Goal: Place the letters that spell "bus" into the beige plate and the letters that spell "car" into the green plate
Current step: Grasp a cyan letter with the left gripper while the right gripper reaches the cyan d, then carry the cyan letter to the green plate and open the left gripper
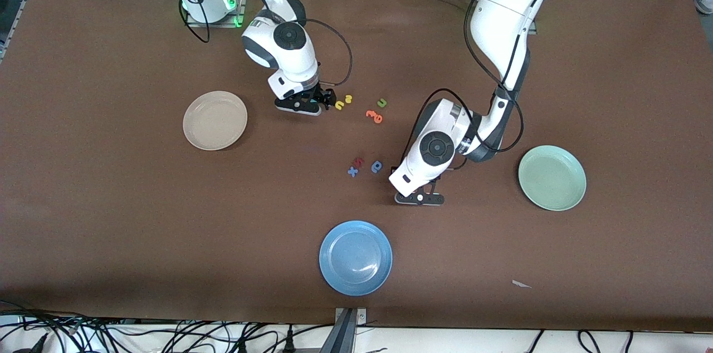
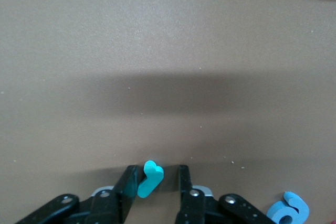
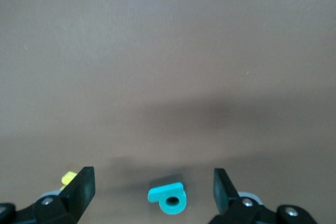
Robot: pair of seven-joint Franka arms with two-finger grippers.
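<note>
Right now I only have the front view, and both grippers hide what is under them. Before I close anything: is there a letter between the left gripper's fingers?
Observer: Yes. The left wrist view shows a teal letter between the fingers of the left gripper. It is against one finger, with a gap to the other.
Operator: And under the right gripper?
Observer: A teal "b" lies flat on the table between the wide-open fingers of the right gripper, touching neither.
Operator: Anything close that could get caught?
Observer: A yellow letter peeks out beside one finger of the right gripper, outside the jaws.
</note>
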